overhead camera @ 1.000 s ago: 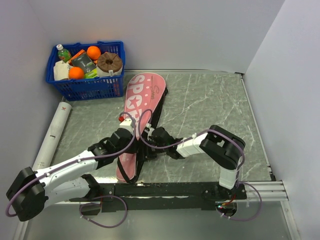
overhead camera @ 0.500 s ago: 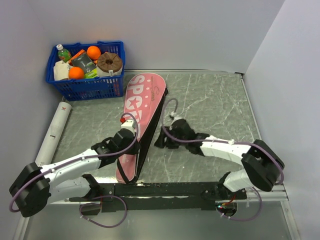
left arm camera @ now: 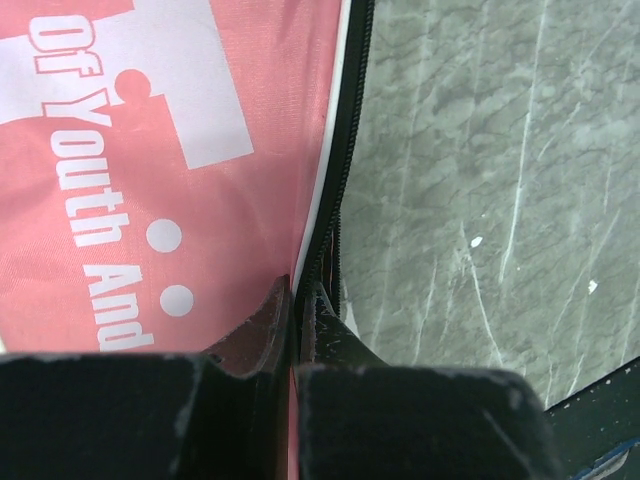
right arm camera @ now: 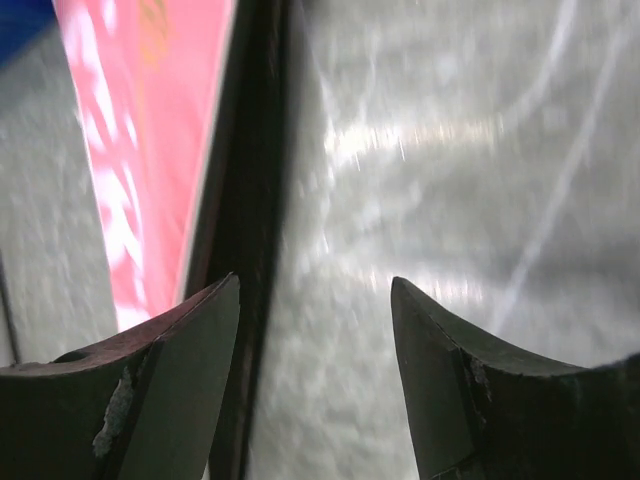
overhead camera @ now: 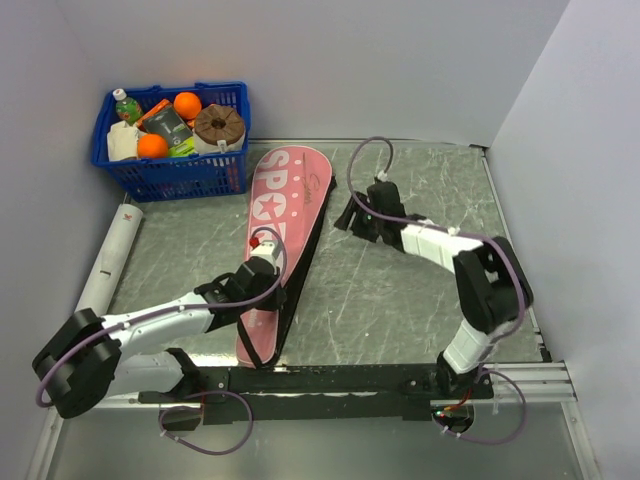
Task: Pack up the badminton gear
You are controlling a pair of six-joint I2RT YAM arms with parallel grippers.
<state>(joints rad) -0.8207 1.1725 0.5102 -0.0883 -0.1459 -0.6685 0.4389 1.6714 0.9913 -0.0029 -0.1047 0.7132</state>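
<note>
The pink "SPORT" racket case [overhead camera: 283, 225] lies lengthwise on the table, its black zipper edge [overhead camera: 303, 262] on the right. My left gripper [overhead camera: 272, 293] is shut on that edge near the narrow end; in the left wrist view the jaws [left arm camera: 298, 292] pinch the zipper edge [left arm camera: 350, 150] beside the pink cloth [left arm camera: 150, 150]. My right gripper [overhead camera: 347, 217] is open and empty, just right of the case's wide end; its wrist view [right arm camera: 315, 295] shows bare table between the fingers and the case's black edge [right arm camera: 250, 150] at the left. The long white tube [overhead camera: 108, 262] lies at the left wall. Rackets and shuttlecocks are hidden.
A blue plastic basket [overhead camera: 170, 172] with oranges, a bottle and other items stands at the far left corner. Grey marble table [overhead camera: 420, 190] with a raised rim and walls on three sides. The black base rail [overhead camera: 330, 380] runs along the near edge.
My right arm has swung away from the case's lower middle, out and toward the far end, and now hovers by the wide end. The case's black edge lies narrower. My left gripper shifted slightly nearer.
</note>
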